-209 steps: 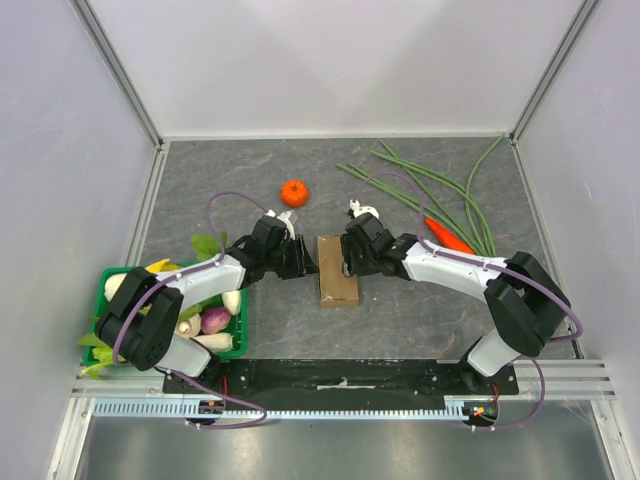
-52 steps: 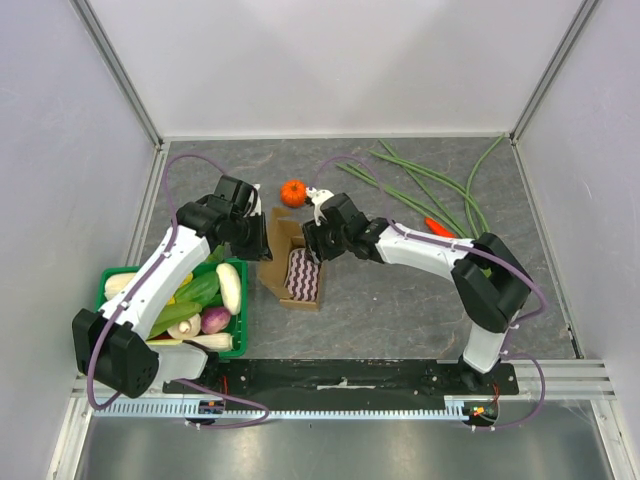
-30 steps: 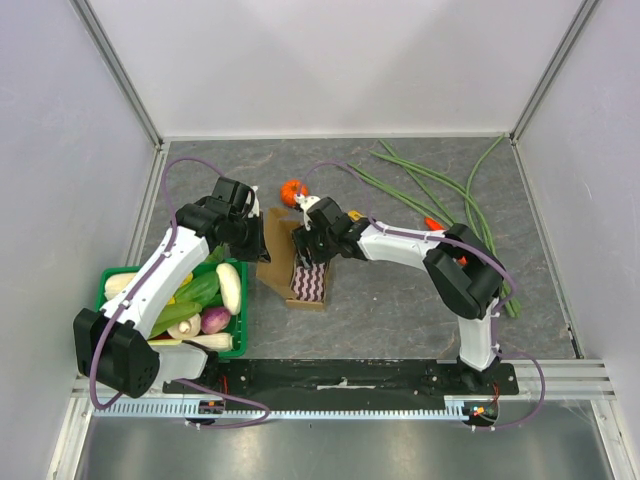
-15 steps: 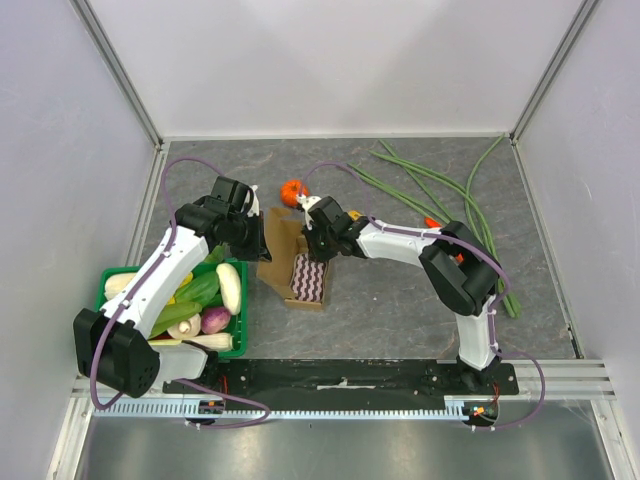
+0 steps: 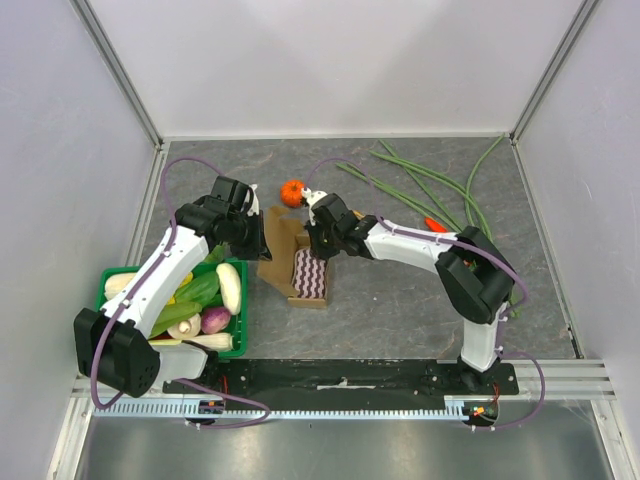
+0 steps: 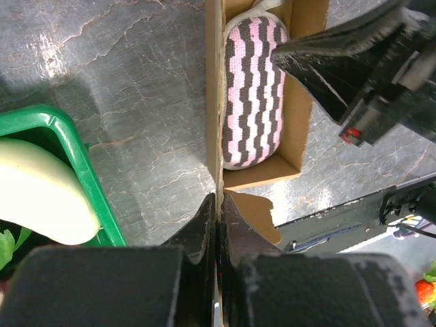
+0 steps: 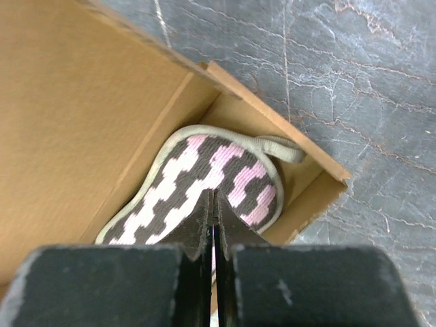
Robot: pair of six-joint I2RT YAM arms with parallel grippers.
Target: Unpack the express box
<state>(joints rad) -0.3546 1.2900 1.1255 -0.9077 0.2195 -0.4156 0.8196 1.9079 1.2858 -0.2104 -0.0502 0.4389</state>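
Top external view, item one: where does the box (image 5: 308, 299) lie? (Inspector A)

On the grey surface (image 5: 400, 300), near the middle, just right of the green crate (image 6: 68, 136). It is open. Its flap (image 5: 275, 248) stands up along the left side, and a pink-and-dark striped pouch (image 5: 311, 272) fills the inside. (Inspector B)

Left claw (image 6: 216, 201)? (A)

Closed, pinching the flap's edge. In the left wrist view the cardboard runs edge-on straight away from between the two fingers. The box and pouch lie just right of that line, the crate left of it. (B)

Right claw (image 7: 212, 194)? (A)

Closed, fingers together. It stands over the far end of the box, tips down inside the opening and on the pouch's striped cloth. The pouch's loop and the box's end wall lie just beyond the tips, and the raised flap is to one side. Whether any cloth is caught between the fingers, I cannot tell. (B)

How do the claws stand to each other? (A)

They flank the box. The left one is at the flap, outside the box. The right one is over the pouch, inside the rim. They are near each other but apart. (B)

Anything else close by? (A)

A small pumpkin (image 5: 292, 192) sits on the surface just beyond the right claw, clear of the box. The pouch lies flat in the box, not lifted. (B)
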